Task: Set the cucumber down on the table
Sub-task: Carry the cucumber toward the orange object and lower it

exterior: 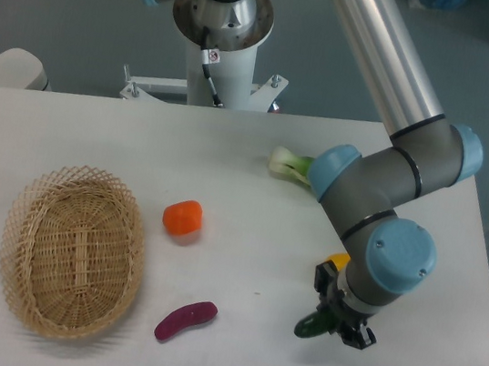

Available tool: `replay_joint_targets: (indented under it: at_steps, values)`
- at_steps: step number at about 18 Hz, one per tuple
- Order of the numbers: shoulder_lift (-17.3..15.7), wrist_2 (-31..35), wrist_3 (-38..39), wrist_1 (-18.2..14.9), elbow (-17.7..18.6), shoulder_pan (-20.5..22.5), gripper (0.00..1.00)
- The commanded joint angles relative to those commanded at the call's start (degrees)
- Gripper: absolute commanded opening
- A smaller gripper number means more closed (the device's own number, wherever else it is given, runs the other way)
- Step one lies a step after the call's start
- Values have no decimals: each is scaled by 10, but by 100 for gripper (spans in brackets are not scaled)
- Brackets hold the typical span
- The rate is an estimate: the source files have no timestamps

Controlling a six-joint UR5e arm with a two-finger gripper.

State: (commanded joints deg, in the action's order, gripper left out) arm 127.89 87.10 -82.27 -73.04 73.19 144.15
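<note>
At the lower right, the slender dark green glossy cucumber (pixel 311 325) is seen clamped in the black two-finger gripper (pixel 336 326), its visible end jutting left from the jaws, low over the white smooth worktop (pixel 254 240). Whether contact is made cannot be told. Well apart to the left lies a purple eggplant (pixel 185 320).

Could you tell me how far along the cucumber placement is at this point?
Done: the arm has the cucumber at the table's right front, away from the basket. In hand: the pincer appears shut on it, low over the surface. Left: releasing it; contact with the table is unclear.
</note>
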Motion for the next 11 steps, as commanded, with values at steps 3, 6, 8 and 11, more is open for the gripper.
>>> replay_joint_targets:
  at_steps: [3,6,8,11]
  values:
    - [-36,-3,33,2,64,-4,23]
    - [-57,0,55,30,114,-25,24]
    - [-79,0,55,43,152,-28,25]
    - [-100,-1,55,72,207,-30,34]
